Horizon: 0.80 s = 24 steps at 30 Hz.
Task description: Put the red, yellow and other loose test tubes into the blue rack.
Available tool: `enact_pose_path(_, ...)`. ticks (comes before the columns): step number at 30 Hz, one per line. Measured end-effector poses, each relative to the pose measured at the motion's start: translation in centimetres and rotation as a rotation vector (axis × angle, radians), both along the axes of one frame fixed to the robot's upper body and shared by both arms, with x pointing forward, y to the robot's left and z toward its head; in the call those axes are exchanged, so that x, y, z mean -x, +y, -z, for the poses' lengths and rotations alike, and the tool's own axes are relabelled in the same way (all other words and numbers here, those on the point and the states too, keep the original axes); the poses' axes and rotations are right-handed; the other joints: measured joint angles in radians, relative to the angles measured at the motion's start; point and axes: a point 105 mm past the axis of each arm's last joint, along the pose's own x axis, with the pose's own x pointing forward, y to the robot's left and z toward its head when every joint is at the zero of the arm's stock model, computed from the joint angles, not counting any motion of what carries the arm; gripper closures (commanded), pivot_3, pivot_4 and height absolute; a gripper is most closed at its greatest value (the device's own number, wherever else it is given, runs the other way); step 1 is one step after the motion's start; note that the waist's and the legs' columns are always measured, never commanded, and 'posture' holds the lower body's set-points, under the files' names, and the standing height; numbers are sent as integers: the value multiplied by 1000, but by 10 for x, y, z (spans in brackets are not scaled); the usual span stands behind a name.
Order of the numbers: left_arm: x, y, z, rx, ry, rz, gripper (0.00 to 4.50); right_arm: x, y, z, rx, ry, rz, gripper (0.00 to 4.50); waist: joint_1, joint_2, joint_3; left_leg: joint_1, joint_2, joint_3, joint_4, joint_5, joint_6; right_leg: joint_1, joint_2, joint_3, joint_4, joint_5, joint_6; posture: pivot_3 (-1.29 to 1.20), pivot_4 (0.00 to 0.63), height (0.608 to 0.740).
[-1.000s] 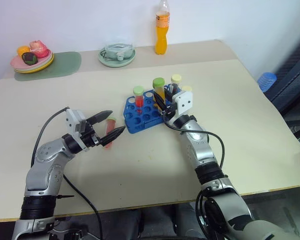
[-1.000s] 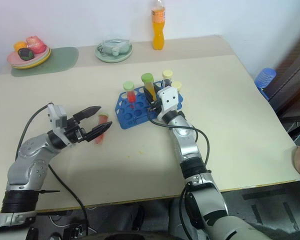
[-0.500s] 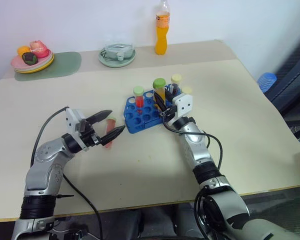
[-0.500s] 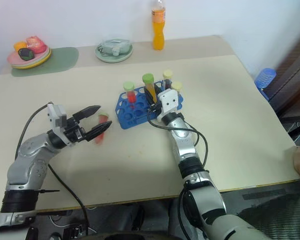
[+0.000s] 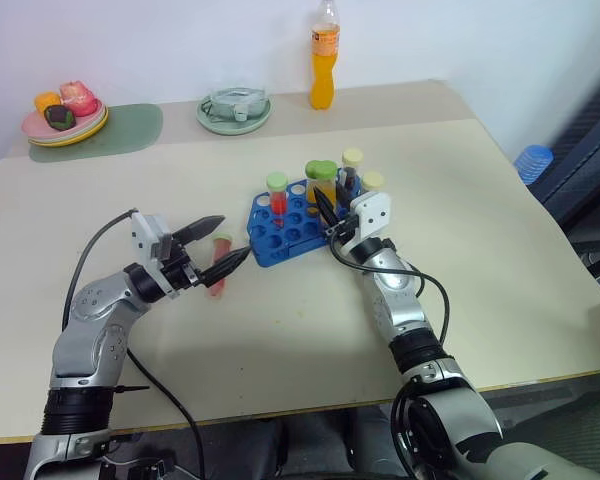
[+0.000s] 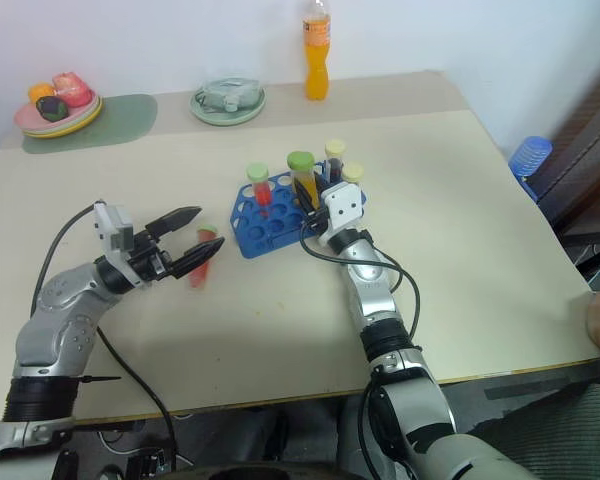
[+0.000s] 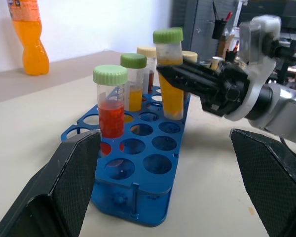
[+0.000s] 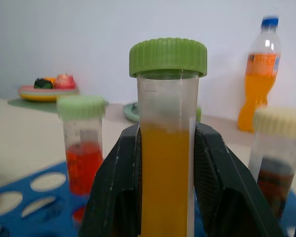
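Right gripper (image 8: 163, 197): squeezed tight on the yellow tube (image 8: 166, 148) with the green cap, holding it upright over the blue rack (image 5: 280, 235).
Left gripper (image 5: 220, 245): wide open, holding nothing, hanging above the tabletop (image 5: 280, 320) beside the rack.
Red tube (image 5: 277, 198): standing upright in a hole of the rack, green cap on top.
Other tubes: two cream-capped tubes (image 5: 352, 170) stand at the far end of the rack. One holds a dark red-brown liquid; I cannot tell what is in the other from above.
Loose tube (image 5: 219, 265): a reddish one lies on the tabletop, right by the left gripper's fingers.
Far side: an orange bottle (image 5: 324, 60), a bowl (image 5: 234, 108) and a plate of food (image 5: 65, 115).
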Motion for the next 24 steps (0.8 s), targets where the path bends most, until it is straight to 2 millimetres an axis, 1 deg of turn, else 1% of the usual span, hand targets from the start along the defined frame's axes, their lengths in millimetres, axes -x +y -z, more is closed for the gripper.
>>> enact_pose_path(8,5,-1,1,10,6,-12,211,-1,-1,2,-21,-3,-10,3717,0,0,0,0,0,0,0,0,0,0,0,0,0,0,0,0,150,740)
enact_pose_path(9,6,-1,1,11,11,-12,211,-1,-2,3,-27,-3,-12,2698,0,0,0,0,0,0,0,0,0,0,0,0,0,0,0,0,150,740)
enact_pose_path(10,6,-1,2,11,15,-13,211,-1,-3,3,-32,-3,-10,2327,1,0,0,0,0,0,0,0,0,0,0,0,0,0,0,0,150,740)
enact_pose_path(11,6,-1,2,12,16,-15,211,-1,-4,3,-34,-1,-7,1762,0,0,0,0,0,0,0,0,0,0,0,0,0,0,0,0,150,740)
enact_pose_path(13,5,-1,1,12,13,-18,211,-1,-6,4,-33,0,-5,880,0,0,0,0,0,0,0,0,0,0,0,0,0,0,0,0,150,740)
enact_pose_path(14,5,-1,0,13,12,-21,211,-1,-6,5,-32,-1,-1,307,-1,0,0,0,0,0,0,0,0,0,0,0,0,0,0,0,150,740)
enact_pose_path(15,5,-1,0,14,13,-24,211,0,-8,6,-29,-1,5,79,-1,0,0,0,0,0,0,0,0,0,0,0,0,0,0,0,150,740)
enact_pose_path(19,4,0,-1,23,12,-35,211,8,-15,11,12,-12,35,79,3,0,0,0,0,0,0,0,0,0,0,0,0,0,0,0,150,740)
enact_pose_path(24,3,-3,-2,73,17,-47,211,23,-28,11,89,-35,40,79,3,0,0,0,0,0,0,0,0,0,0,0,0,0,0,0,150,740)
